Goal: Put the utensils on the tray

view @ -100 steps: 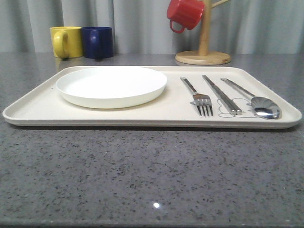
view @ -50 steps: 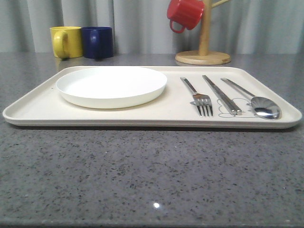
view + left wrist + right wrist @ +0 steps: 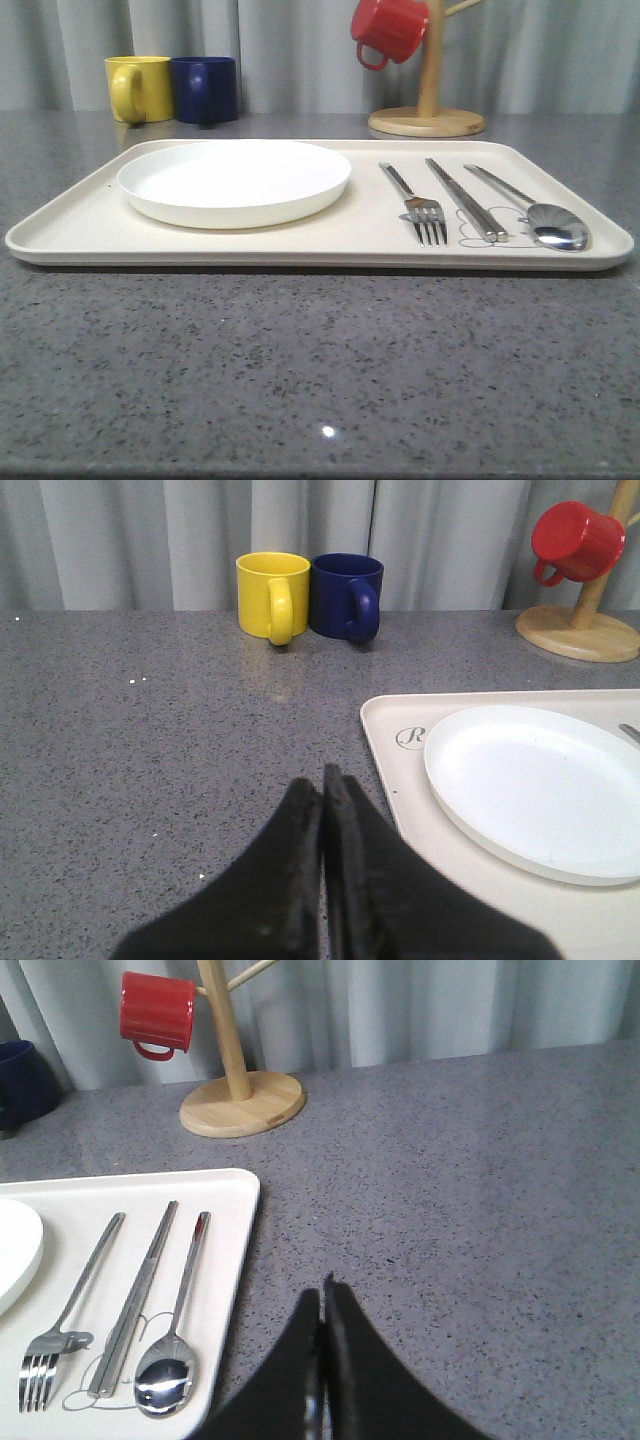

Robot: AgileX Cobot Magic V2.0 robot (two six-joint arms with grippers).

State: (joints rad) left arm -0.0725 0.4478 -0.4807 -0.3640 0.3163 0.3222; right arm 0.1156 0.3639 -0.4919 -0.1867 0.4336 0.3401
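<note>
The cream tray (image 3: pixel 80 235) lies across the grey counter. On it rest a white plate (image 3: pixel 235 180) at the left, then a fork (image 3: pixel 418 205), a chopstick pair (image 3: pixel 465 198) and a spoon (image 3: pixel 545 218) side by side at the right. In the left wrist view my left gripper (image 3: pixel 322 785) is shut and empty, over the counter just off the tray's (image 3: pixel 385 765) left edge near the plate (image 3: pixel 540 785). In the right wrist view my right gripper (image 3: pixel 321 1300) is shut and empty, over the counter just right of the tray (image 3: pixel 235 1250), beside the spoon (image 3: pixel 172 1365), chopsticks (image 3: pixel 135 1300) and fork (image 3: pixel 60 1330).
A yellow mug (image 3: pixel 140 88) and a dark blue mug (image 3: pixel 205 88) stand behind the tray at the back left. A wooden mug tree (image 3: pixel 428 100) with a red mug (image 3: pixel 390 28) hanging on it stands at the back right. Grey curtains close the back.
</note>
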